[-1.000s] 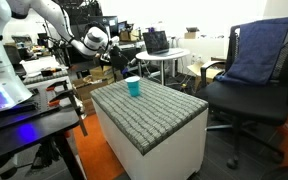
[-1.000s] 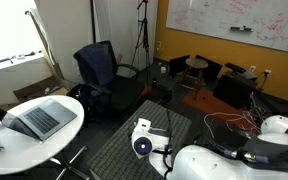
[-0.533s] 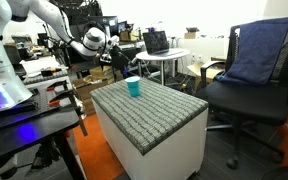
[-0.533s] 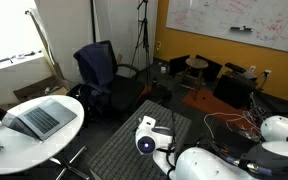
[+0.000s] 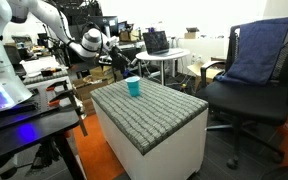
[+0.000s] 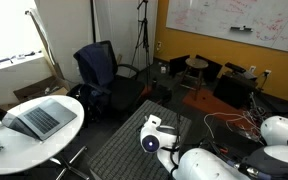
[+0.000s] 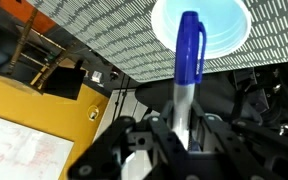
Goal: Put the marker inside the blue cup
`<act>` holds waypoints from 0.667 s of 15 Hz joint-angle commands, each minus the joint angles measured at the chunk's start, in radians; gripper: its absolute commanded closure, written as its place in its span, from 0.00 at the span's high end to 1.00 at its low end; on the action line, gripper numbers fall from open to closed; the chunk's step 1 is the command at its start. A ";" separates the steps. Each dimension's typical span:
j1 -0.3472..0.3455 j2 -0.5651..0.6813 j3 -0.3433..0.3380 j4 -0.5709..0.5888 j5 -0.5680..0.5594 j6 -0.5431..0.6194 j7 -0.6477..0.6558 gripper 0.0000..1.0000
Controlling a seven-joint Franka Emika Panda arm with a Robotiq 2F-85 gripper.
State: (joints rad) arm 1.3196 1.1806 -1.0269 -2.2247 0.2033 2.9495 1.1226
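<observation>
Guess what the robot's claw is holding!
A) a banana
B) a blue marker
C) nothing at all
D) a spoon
B: in the wrist view the gripper is shut on a blue marker, and the blue cup shows just behind the marker's tip.

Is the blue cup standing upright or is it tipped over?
Upright: the blue cup stands on the grey padded block, mouth upward; wrist view looks into its opening.
</observation>
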 commanded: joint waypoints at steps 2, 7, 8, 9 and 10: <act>0.023 0.029 -0.015 -0.029 0.018 0.001 0.041 0.05; 0.008 0.084 -0.004 -0.014 0.028 0.030 0.082 0.05; 0.012 0.101 -0.007 -0.012 0.030 0.032 0.093 0.05; 0.017 0.119 -0.008 -0.010 0.032 0.043 0.109 0.05; 0.021 0.134 -0.011 -0.008 0.036 0.048 0.119 0.05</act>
State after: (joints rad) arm 1.3196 1.2517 -1.0260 -2.2349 0.2145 2.9637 1.1966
